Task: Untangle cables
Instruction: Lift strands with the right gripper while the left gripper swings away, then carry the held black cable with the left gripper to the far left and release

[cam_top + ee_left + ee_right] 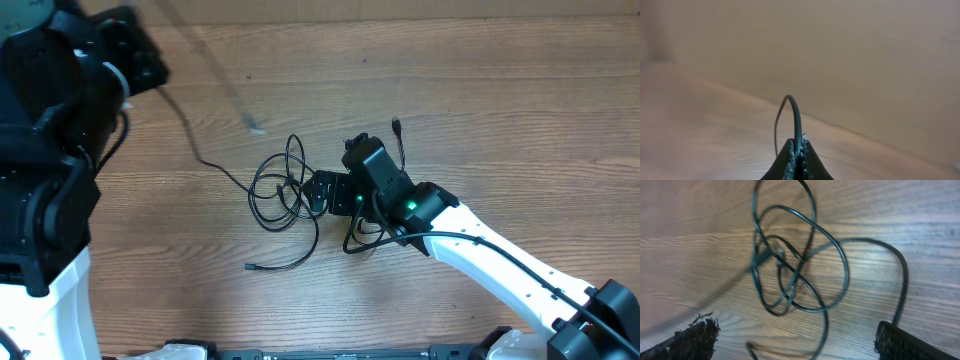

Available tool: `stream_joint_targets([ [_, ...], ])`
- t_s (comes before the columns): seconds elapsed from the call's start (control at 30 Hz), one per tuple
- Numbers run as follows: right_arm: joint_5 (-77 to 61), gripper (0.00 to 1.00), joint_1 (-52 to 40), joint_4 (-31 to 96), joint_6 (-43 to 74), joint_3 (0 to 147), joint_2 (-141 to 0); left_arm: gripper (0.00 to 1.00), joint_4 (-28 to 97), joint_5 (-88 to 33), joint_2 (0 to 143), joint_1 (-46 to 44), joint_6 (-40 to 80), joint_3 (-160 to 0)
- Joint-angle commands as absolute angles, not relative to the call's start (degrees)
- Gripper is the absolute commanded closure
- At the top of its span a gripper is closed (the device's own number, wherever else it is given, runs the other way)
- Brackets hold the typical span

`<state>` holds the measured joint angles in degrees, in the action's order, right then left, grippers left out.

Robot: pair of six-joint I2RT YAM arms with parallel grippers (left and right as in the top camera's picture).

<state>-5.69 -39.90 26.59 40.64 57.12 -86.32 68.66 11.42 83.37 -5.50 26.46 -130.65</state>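
A tangle of thin black cables point(280, 190) lies in loops at the middle of the wooden table. One cable point(190, 140) rises from the tangle up to my left gripper point(150, 70) at the top left. In the left wrist view that gripper point(799, 142) is shut on this cable point(797, 117), high above the table. My right gripper point(315, 193) stands open at the right edge of the tangle. In the right wrist view its fingers point(695, 337) stand wide apart below the loops point(795, 260), with only a strand of cable between them.
A plug end point(250, 267) lies toward the front of the table, and another plug point(397, 125) sticks up behind the right arm. A blurred cable end point(257, 125) hangs in the air left of centre. The left arm's raised wrist and forearm fill the left side.
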Motion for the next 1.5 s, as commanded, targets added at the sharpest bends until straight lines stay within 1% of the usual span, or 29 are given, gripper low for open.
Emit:
stream_joint_targets([
  [0.0, -5.04, 0.00, -40.34, 26.94, 40.42, 54.94, -86.94, 0.96, 72.36, 31.94, 82.50, 1.54, 37.17, -131.83],
  [0.07, -5.04, 0.00, -40.34, 27.42, 40.42, 54.74, -86.94, 0.96, 74.06, 33.63, 82.54, 7.14, 43.24, -131.83],
  [0.2, -5.02, 0.00, -40.34, 28.84, 40.42, 54.74, -86.94, 0.96, 75.22, 31.66, 84.01, 18.39, 51.27, -131.76],
  [0.3, -5.04, 0.00, -40.34, 30.17, 40.40, 54.74, -86.94, 0.96, 74.63, 25.89, 86.56, 24.62, 52.77, -131.76],
  [0.4, -5.04, 0.00, -40.34, 30.35, 40.42, 54.74, -86.94, 0.96, 72.51, 21.54, 90.32, 27.33, 56.29, -131.76],
  [0.53, -5.04, 0.00, -40.34, 30.35, 40.42, 54.74, -86.94, 0.96, 63.81, 18.59, 96.25, 27.51, 56.47, -131.76],
  [0.63, -5.04, 0.00, -40.34, 30.33, 40.40, 54.74, -86.94, 0.96, 54.87, 14.02, 101.03, 27.35, 55.35, -131.76],
  [0.8, -5.04, 0.00, -40.34, 30.35, 40.40, 54.74, -86.94, 0.96, 34.70, 1.52, 108.66, 27.33, 54.98, -131.79],
  [0.87, -5.04, 0.00, -40.34, 30.33, 40.42, 54.74, -86.94, 0.96, 27.68, 1.78, 110.93, 27.29, 52.71, -131.79],
  [0.9, -5.04, 0.00, -40.34, 30.35, 40.40, 54.74, -86.94, 0.96, 26.15, 2.39, 111.68, 27.31, 52.21, -131.79],
  [1.0, -5.04, 0.00, -40.34, 30.35, 40.40, 54.74, -86.94, 0.96, 28.97, 7.03, 113.47, 27.42, 50.85, -131.76],
  [1.07, -5.04, 0.00, -40.34, 30.33, 40.42, 54.74, -86.94, 0.96, 35.16, 15.20, 115.59, 27.42, 50.61, -131.76],
  [1.13, -5.04, 0.00, -40.34, 30.33, 40.40, 54.74, -86.94, 0.96, 38.94, 18.98, 117.45, 27.44, 51.46, -131.76],
  [1.2, -5.04, 0.00, -40.34, 30.35, 40.42, 54.74, -86.94, 0.96, 43.88, 22.63, 119.98, 27.66, 54.63, -131.76],
  [1.23, -5.04, 0.00, -40.34, 30.33, 40.42, 54.74, -86.94, 0.96, 47.83, 23.92, 121.89, 28.01, 58.85, -131.76],
  [1.33, -5.04, 0.00, -40.34, 30.35, 40.42, 54.74, -86.94, 0.96, 51.07, 22.79, 125.43, 28.64, 63.70, -131.76],
  [1.47, -5.04, 0.00, -40.34, 30.35, 40.42, 54.74, -86.94, 0.92, 50.63, 19.62, 129.86, 28.73, 62.76, -131.76],
])
